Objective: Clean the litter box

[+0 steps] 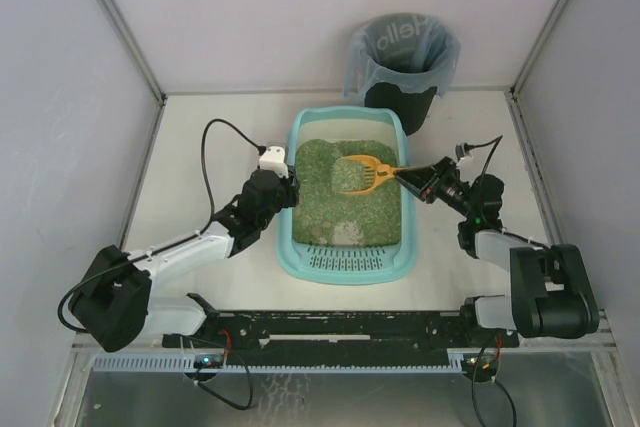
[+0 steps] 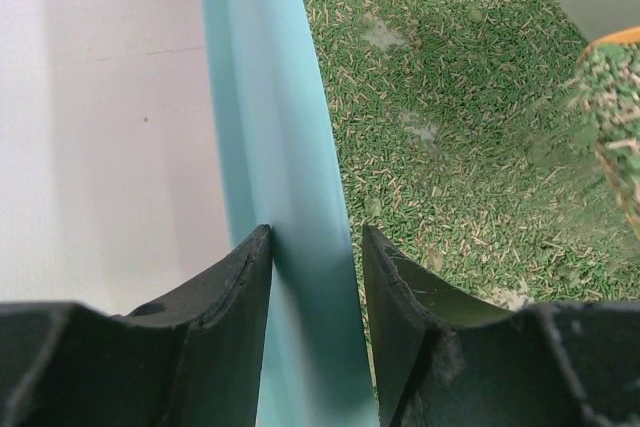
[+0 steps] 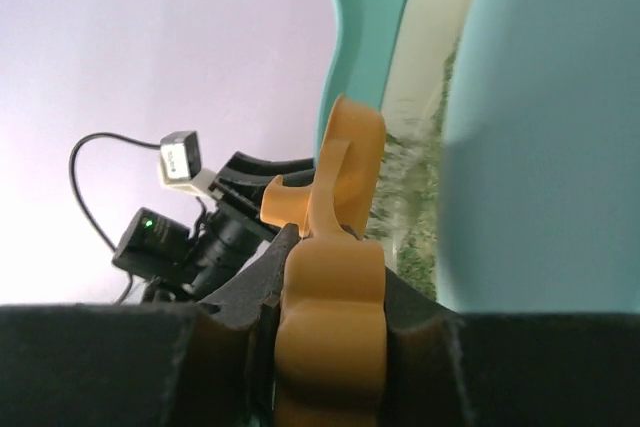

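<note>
There is one litter box (image 1: 345, 263) holding one bed of green litter (image 1: 340, 212), one orange scoop (image 1: 362, 175), and one black bin (image 1: 400, 105) lined with one grey-blue bag (image 1: 362, 62), all on a single counter (image 1: 200, 147). Two arms are in view, a left arm (image 1: 190, 244) and a right arm (image 1: 500, 244), each ending in two fingers (image 2: 220, 297), so four in all. Several black cables (image 1: 205, 162) show, with one looping above each arm.
</note>
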